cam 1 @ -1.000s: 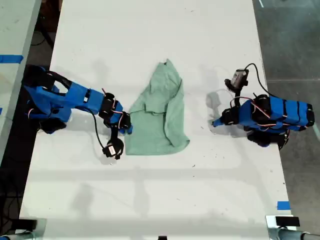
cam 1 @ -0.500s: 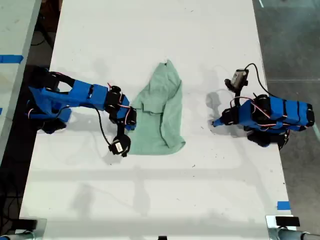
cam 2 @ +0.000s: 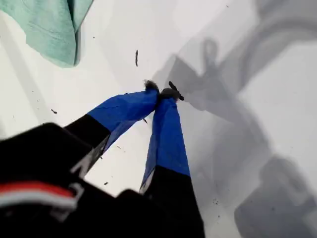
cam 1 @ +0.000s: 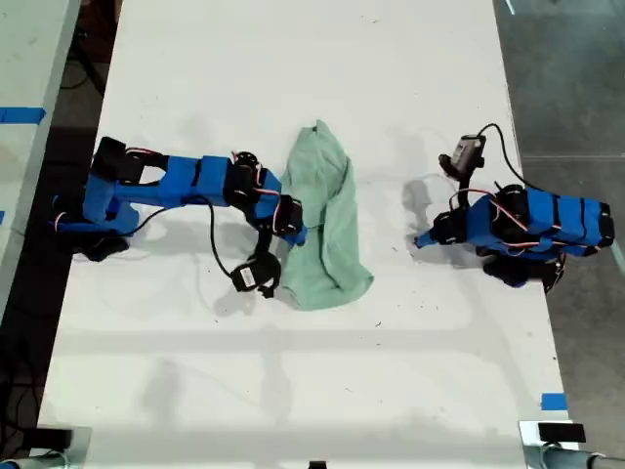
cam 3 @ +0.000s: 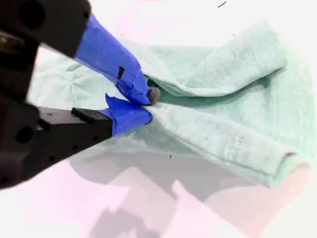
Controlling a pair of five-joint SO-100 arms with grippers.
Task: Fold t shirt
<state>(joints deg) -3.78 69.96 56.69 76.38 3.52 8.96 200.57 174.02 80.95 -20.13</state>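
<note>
The pale mint-green t shirt point(cam 1: 332, 220) lies rumpled in a narrow, doubled-over strip at the middle of the white table point(cam 1: 293, 78). My second gripper point(cam 1: 298, 234) sits at the shirt's edge toward the exterior view's left. In the second wrist view this gripper point(cam 3: 147, 105) is shut, pinching a fold of the t shirt point(cam 3: 233, 99). My first gripper point(cam 1: 420, 240) rests low over bare table, apart from the shirt, toward the exterior view's right. Its blue tips point(cam 2: 161, 91) are shut on nothing, and a corner of the t shirt point(cam 2: 49, 25) lies beyond them.
Dark floor borders the table on the exterior view's right. A second pale surface with blue tape point(cam 1: 20, 114) runs along the exterior view's left. Another blue tape mark point(cam 1: 553, 401) sits near the table's lower right corner in the exterior view.
My second gripper has travelled toward the exterior view's right, carrying the shirt's edge over the rest of it, so the shirt is narrower now. The first arm has not moved.
</note>
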